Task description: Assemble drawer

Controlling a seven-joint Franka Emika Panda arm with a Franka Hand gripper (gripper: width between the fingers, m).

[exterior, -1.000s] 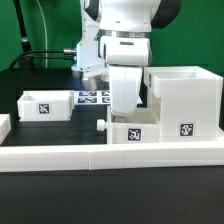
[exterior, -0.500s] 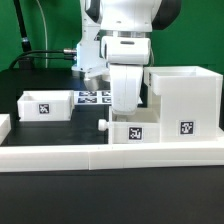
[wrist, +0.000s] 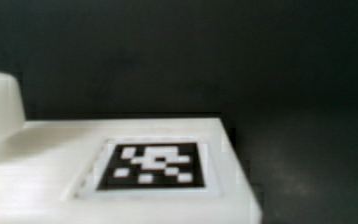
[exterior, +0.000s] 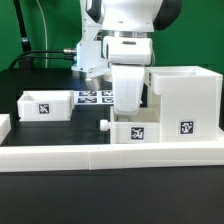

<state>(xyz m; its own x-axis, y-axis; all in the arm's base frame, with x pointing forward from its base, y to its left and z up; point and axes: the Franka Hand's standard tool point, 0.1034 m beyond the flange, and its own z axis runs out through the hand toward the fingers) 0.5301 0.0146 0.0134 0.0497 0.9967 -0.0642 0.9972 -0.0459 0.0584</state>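
**A:** Count of white parts?

**B:** One casing, cubic and open-topped, is noted at the exterior view's right. Two low box trays are counted. A knobbed tray is set just beside the casing, behind the border wall. A second tray is placed well apart, at the exterior view's left.

**A:** Markings?

**B:** One black-and-white square tag is borne by each of the three. Only block patterns are made out; nothing can be read as text. Several more tags are printed on the marker board, laid flat behind.

**A:** Surfaces?

**B:** Smooth white plastic with straight edges is recorded throughout. One small round knob is seen at the knobbed tray's end. The table is dark.

**A:** Tool?

**B:** The gripper is held upright over the knobbed tray, its fingertips hidden. How far it is open, or whether anything is held, cannot be told. In the wrist view one blurred tag is shown on a flat white face.
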